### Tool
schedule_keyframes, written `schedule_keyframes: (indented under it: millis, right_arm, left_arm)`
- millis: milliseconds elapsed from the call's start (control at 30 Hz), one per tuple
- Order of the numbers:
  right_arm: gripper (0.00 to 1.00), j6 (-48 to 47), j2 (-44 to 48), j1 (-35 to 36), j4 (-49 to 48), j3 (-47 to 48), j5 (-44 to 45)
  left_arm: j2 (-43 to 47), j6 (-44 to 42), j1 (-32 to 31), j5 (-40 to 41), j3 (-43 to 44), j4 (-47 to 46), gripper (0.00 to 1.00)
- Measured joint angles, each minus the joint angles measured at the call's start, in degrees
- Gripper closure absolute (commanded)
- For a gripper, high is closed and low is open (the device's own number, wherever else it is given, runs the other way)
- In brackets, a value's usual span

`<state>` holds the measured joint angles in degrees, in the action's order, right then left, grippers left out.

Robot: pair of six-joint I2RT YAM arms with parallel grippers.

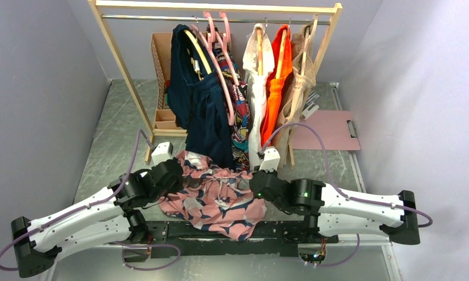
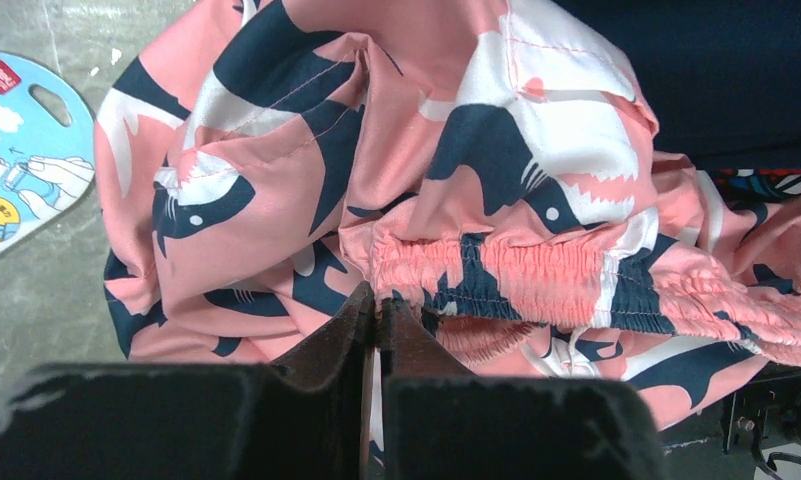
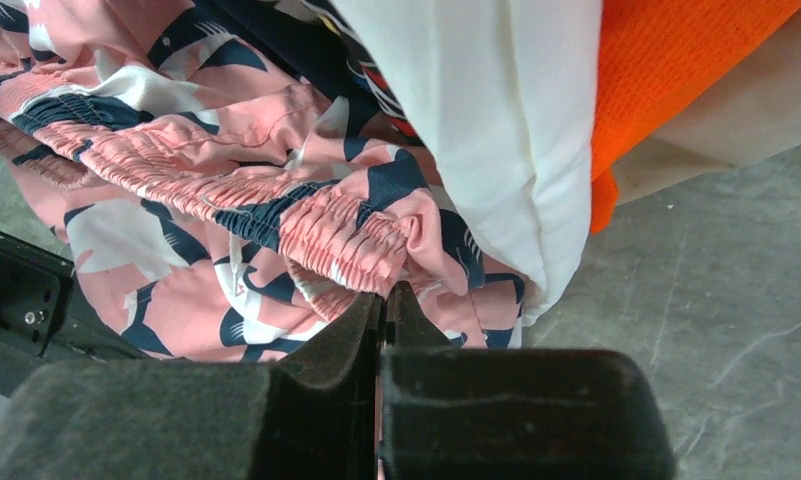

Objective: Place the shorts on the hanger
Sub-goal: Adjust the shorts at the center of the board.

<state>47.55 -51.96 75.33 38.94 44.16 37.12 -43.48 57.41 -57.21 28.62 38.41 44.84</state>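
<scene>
The shorts [image 1: 214,199] are bunched over the near part of the table [image 1: 112,134], between the two arms and in front of the wooden clothes rack [image 1: 220,7]. The hanger [image 1: 226,93] hangs on that rack among other garments. The left gripper [image 2: 378,305] is clenched on the gathered waistband, and the right gripper [image 3: 386,300] is clenched on the waistband farther along, just beside a white garment [image 3: 496,130].

The shorts [image 2: 276,200] are thin, smooth cloth with a faint sheen, puckered at the elastic. My jaws are matt black and grainy. The counter [image 3: 716,260] is dull, scuffed grey, perhaps metal; the hanger [image 1: 210,26] is smooth pink plastic.
</scene>
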Motion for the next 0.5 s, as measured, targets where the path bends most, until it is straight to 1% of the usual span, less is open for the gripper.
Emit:
schedule_keyframes:
  millis: [67,100,200,267,400,467,500]
  right_arm:
    - [1.00,1.0,-0.2,0.0,-0.6,-1.0,-0.7]
    - [0.93,1.5,-0.4,0.0,-1.0,-1.5,-1.2]
    - [0.70,2.1,-0.5,0.0,-1.8,-2.2,-2.5]
    - [0.62,2.0,-0.4,0.0,-2.3,-2.3,-3.4]
    - [0.57,1.0,1.6,0.0,-3.3,-2.3,-4.9]
    - [0.56,0.5,2.4,0.0,-3.6,-2.2,-5.3]
    - [0.56,-0.1,2.8,0.0,-3.6,-2.1,-5.7]
  left_arm:
    - [-0.3,0.7,0.0,-0.3,-0.5,-0.2,0.93]
    - [-0.4,1.1,0.0,-0.5,-0.7,-0.3,0.91]
    - [-0.2,1.7,0.0,-0.8,-0.9,-0.3,0.75]
    - [0.3,1.8,0.0,-1.0,-0.9,-0.3,0.72]
    - [2.2,1.8,0.0,-1.1,-0.9,-0.2,0.71]
    - [2.8,1.7,0.0,-1.1,-0.8,-0.1,0.70]
    - [3.1,1.7,0.0,-1.1,-0.6,0.1,0.68]
